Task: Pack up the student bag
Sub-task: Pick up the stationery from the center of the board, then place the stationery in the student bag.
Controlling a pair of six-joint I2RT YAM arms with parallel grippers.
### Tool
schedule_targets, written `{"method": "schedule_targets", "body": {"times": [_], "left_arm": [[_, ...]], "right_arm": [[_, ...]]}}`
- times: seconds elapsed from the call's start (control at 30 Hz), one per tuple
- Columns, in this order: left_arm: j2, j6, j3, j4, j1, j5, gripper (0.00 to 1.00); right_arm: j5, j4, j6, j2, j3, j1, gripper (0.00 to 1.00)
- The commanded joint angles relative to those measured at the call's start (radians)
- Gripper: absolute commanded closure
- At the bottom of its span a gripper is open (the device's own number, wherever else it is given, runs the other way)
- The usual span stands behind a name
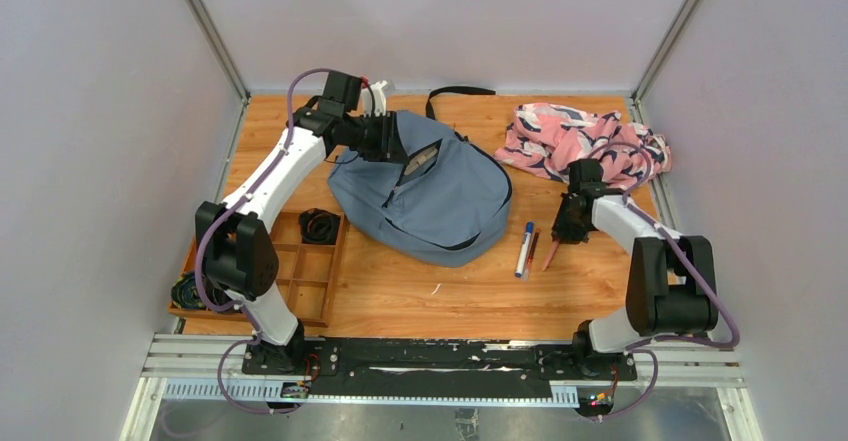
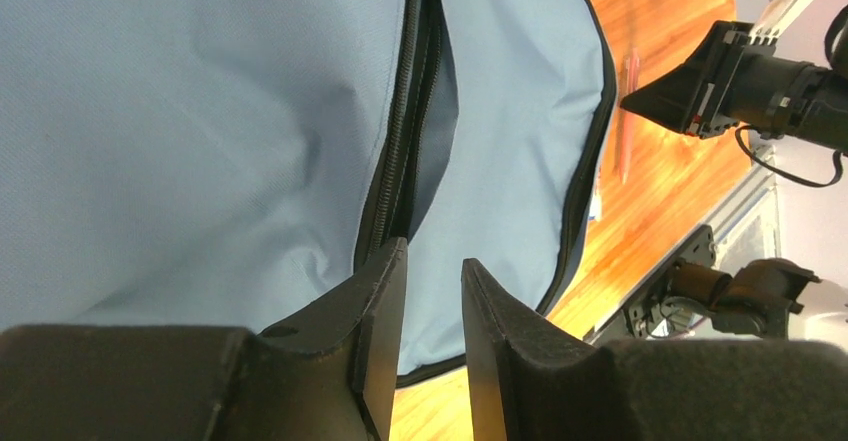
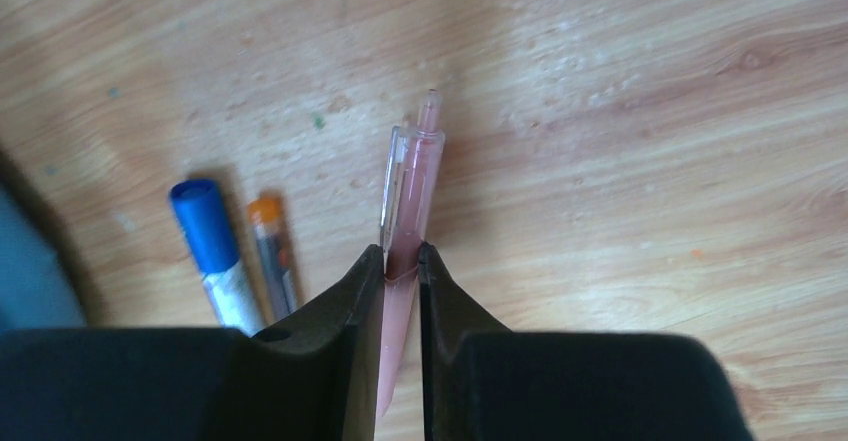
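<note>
The grey-blue student bag [image 1: 430, 201] lay flat at the middle of the worktop [image 1: 400, 301], one zip partly open. A patterned cloth [image 1: 570, 141] sat bunched at 2 o'clock. At the bag's 10 o'clock rim the left gripper [image 2: 432, 253] stood released, with nothing between its jaws. At the bag's 3 o'clock, the right gripper [image 3: 402, 253] was clenched on a pink pen [image 3: 420, 176] beside a blue marker [image 3: 210, 241].

The work surface was a flat orange-brown wooden table [image 1: 400, 301]. A large soft grey-blue fabric backpack [image 1: 430, 201] lay at its centre. A crumpled pink-white-navy patterned cloth [image 1: 580, 141] occupied the far right corner. A partitioned wooden tray [image 1: 338, 261] sat at the near left edge. A blue-capped white marker [image 1: 524, 249] and a dark orange-ended pen [image 1: 534, 249] lay side by side right of the backpack, with a pink translucent plastic pen [image 3: 412, 201] just beside them.
</note>
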Motion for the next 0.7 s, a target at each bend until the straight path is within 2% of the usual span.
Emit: {"method": "schedule_targets", "body": {"times": [0.0,0.13,0.27,0.5,0.67], "left_arm": [[-0.048,-0.013,-0.027,0.048,-0.005,0.065,0.67],[-0.054,-0.019,-0.013,0.054,-0.004,0.077,0.67],[-0.090,-0.013,0.002,0.032,-0.002,0.020,0.66],[-0.258,-0.077,-0.104,0.173,-0.001,-0.036,0.61],[-0.306,-0.069,-0.111,0.124,0.006,-0.099,0.61]], "right_arm": [[-0.106,-0.059,-0.020,-0.109,0.049,-0.013,1.00],[-0.249,-0.052,-0.031,-0.176,0.134,-0.004,1.00],[-0.357,-0.009,0.010,-0.177,0.240,0.078,1.00],[-0.583,0.073,0.110,0.077,0.496,0.317,1.00],[-0.697,0.119,0.170,0.244,0.651,0.384,1.00]]}}
